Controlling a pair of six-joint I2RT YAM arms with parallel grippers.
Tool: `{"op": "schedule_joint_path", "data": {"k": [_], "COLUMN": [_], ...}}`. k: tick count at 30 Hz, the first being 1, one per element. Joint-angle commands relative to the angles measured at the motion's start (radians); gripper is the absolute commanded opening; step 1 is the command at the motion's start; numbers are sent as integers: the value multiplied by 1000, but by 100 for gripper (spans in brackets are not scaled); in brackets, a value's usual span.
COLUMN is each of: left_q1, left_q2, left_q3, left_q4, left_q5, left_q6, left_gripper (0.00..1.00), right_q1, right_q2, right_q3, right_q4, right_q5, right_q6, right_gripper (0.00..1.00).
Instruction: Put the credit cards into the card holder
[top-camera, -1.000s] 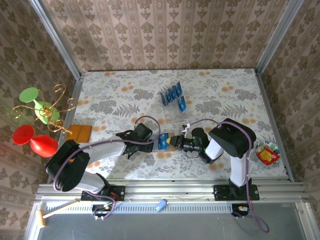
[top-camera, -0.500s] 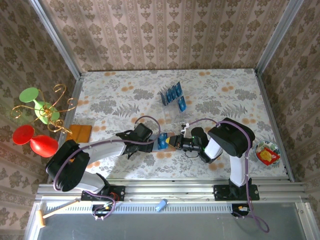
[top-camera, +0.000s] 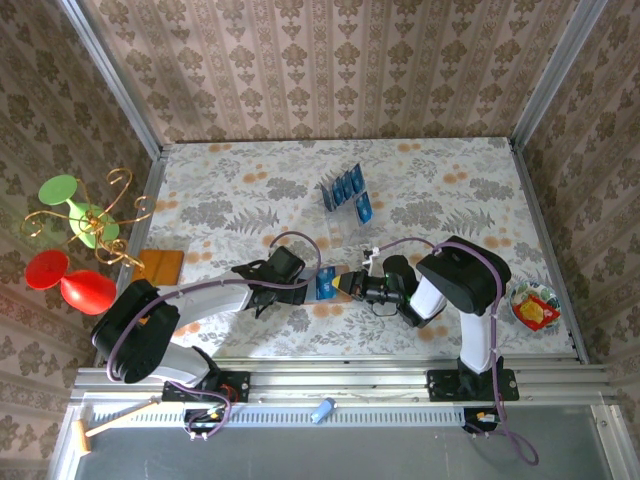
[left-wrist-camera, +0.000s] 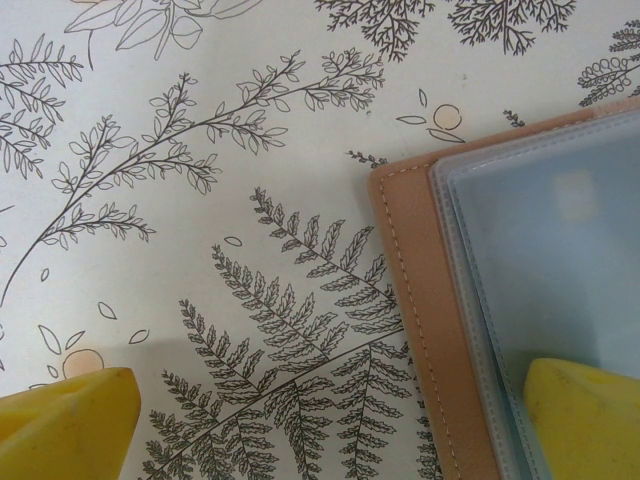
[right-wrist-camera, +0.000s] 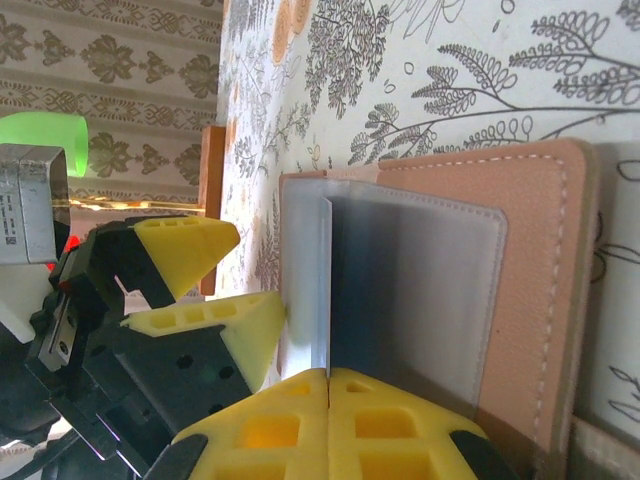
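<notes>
Honestly, almost nothing has changed over the last second. From above, your right tool (top-camera: 346, 285) nudges a touch toward the left tool (top-camera: 308, 289) and comes back. The blue card (top-camera: 326, 283) sits between them just where it was, near the front middle of the worktop (top-camera: 250, 190). The other cards (top-camera: 345, 188) wait in the clear rack (top-camera: 345, 228) farther back, well apart.

At the left wrist, the left tool is spread wide. One yellow fingertip (left-wrist-camera: 585, 415) lies on the grey sleeve of the card holder (left-wrist-camera: 410, 300), and the other is over bare worktop just beside its stitched edge. It grips nothing; I judge it is pinning the holder open and flat.

At the right wrist, your right tool is clenched on the card. You see the card edge-on, standing upright over the holder's grey inner pocket, its far end close to the left tool's fingertips. Whether its leading edge has entered a slot I cannot tell.

The stillness suggests the insertion is stalled or being lined up, not finished. This card is not yet seated, and the ones in the rack are yet to go in. You'd likely need to tilt the card toward the pocket mouth and slide it in. Keep the left tool pressing so the holder doesn't skid.
</notes>
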Motion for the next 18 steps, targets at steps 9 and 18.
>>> {"op": "schedule_joint_path", "data": {"k": [9, 18], "left_q1": [-1, -1], "left_q2": [5, 12], "left_q3": [-14, -14], "left_q4": [-12, -7], "left_q5": [-12, -10], "left_q6": [-4, -7], "left_gripper": [100, 100], "right_q1": [6, 6], "right_q2": [-51, -43], "right_q3": [-15, 22], "right_q4": [-252, -266], "right_q5": [7, -5], "right_q6": [-34, -39], "right_gripper": [0, 0]}}
